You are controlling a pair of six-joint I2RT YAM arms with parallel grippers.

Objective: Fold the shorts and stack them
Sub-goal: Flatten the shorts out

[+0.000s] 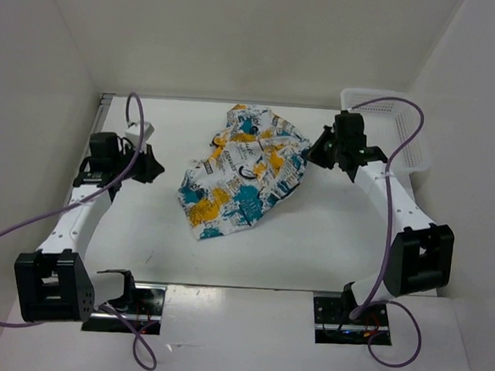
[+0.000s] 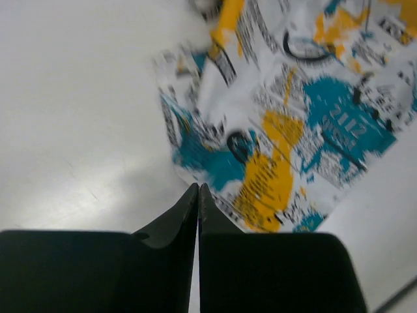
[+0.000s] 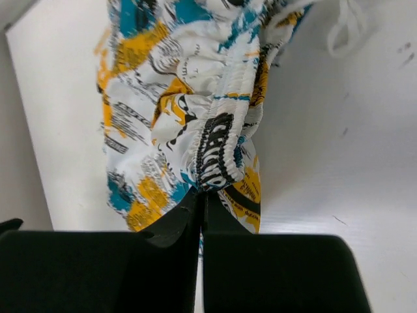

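The shorts [image 1: 244, 172] lie crumpled in the middle of the table, white with teal, yellow and black print. My right gripper [image 1: 315, 151] is at their right edge. In the right wrist view its jaws [image 3: 202, 193] are shut on the gathered elastic waistband of the shorts [image 3: 195, 111], which bunches up from the pinch. My left gripper [image 1: 154, 167] is shut and empty, a short way left of the shorts. In the left wrist view its closed tips [image 2: 198, 189] point at the near corner of the shorts [image 2: 287, 124], apart from the fabric.
A white plastic mesh basket [image 1: 380, 110] stands at the back right, behind the right arm. White walls close in the table at the back and both sides. A white drawstring [image 3: 345, 26] lies beyond the shorts.
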